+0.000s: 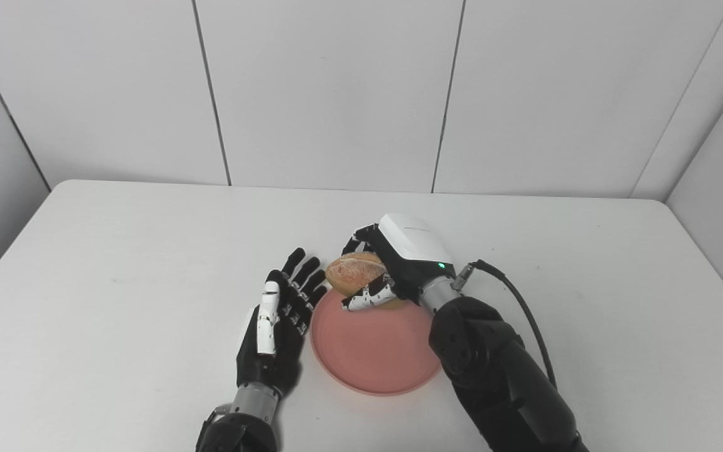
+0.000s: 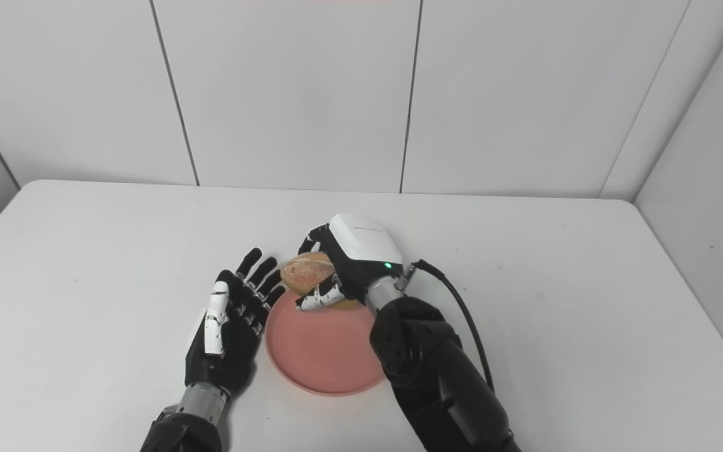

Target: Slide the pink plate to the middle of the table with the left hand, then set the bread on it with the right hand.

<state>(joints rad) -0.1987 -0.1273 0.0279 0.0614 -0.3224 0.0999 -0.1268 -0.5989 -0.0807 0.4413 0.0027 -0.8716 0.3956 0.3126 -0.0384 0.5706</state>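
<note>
The pink plate [image 1: 368, 348] lies on the white table near the front middle. My right hand [image 1: 399, 260] is shut on the brown bread roll [image 1: 354, 272] and holds it over the plate's far rim. My left hand [image 1: 280, 320] is open, fingers spread, just left of the plate, beside its rim. The same shows in the right eye view: the plate [image 2: 324, 351], the bread [image 2: 304, 270], the right hand [image 2: 352, 257], the left hand [image 2: 230, 320].
The white table [image 1: 117, 263] is bordered by white wall panels behind and at both sides. A black cable [image 1: 524, 307] runs from my right wrist along the forearm.
</note>
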